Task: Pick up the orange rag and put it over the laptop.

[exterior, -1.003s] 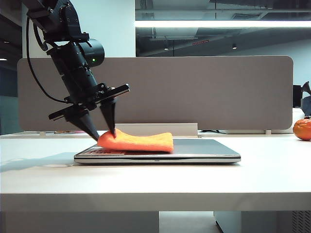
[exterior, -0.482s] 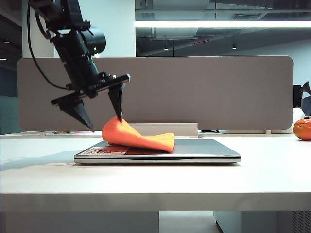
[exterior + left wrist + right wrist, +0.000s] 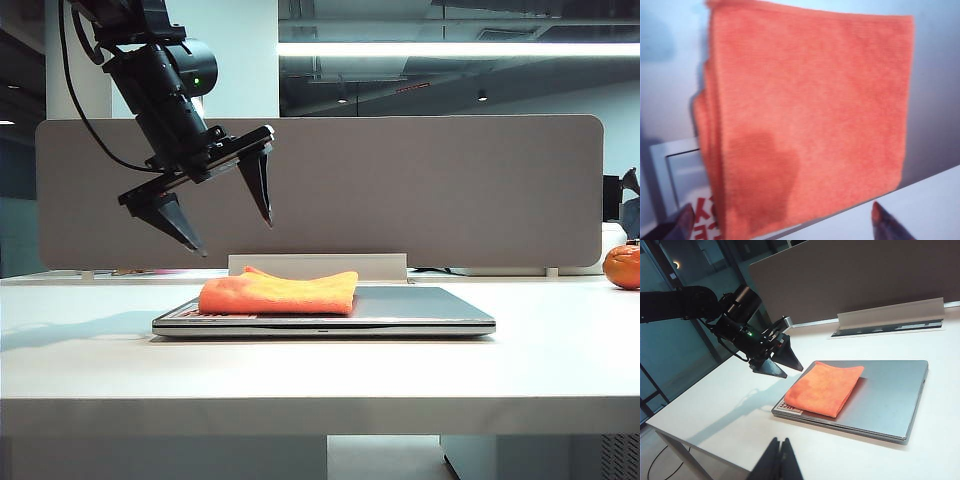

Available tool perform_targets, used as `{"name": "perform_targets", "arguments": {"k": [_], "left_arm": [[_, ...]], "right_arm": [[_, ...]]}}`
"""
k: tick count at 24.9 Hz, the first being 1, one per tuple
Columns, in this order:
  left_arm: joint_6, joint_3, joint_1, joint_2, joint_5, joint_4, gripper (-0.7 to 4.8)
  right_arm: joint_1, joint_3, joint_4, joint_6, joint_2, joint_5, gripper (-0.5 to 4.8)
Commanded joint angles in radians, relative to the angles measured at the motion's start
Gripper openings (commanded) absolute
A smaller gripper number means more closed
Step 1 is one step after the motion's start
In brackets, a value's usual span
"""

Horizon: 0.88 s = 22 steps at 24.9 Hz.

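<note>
The orange rag (image 3: 280, 293) lies folded flat on the left part of the closed silver-grey laptop (image 3: 430, 302). My left gripper (image 3: 234, 236) hangs open a little above the rag's left end, touching nothing. In the left wrist view the rag (image 3: 810, 115) fills the picture, with both fingertips (image 3: 885, 222) wide apart over its near edge and the laptop's sticker (image 3: 685, 175) beside it. The right wrist view shows the rag (image 3: 825, 387), the laptop (image 3: 890, 395) and the left gripper (image 3: 793, 372). My right gripper (image 3: 780, 447) is shut, well back from the laptop over the table's front.
A round orange fruit (image 3: 622, 266) sits at the far right of the white table (image 3: 300, 370). A grey divider panel (image 3: 420, 190) stands behind the laptop. A cable slot with a raised lid (image 3: 890, 320) runs along the table's back.
The left gripper has opened, let go of the rag's left corner and risen. The lifted corner has dropped, and the rag now lies flat on the laptop.
</note>
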Motion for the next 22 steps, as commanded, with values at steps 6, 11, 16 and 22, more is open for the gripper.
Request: {"name": "perform_targets", "arguments": {"k": [6, 11, 16, 22], "left_arm": [[0.085, 0.003, 0.013, -0.044, -0.086, 0.003, 2.06], [0.237, 0.002, 0.013, -0.124, -0.27, -0.047, -0.06], [0.27, 0.001, 0.013, -0.224, -0.288, -0.038, -0.06], [0.288, -0.108, 0.013, -0.398, -0.291, 0.036, -0.06]], "right_arm": [[0.001, 0.005, 0.016, -0.001, -0.003, -0.002, -0.05], [0.0, 0.005, 0.016, -0.001, -0.003, -0.002, -0.05], [0.0, 0.005, 0.016, -0.001, -0.003, -0.002, -0.05], [0.0, 0.005, 0.016, -0.001, -0.003, -0.002, -0.05]]}}
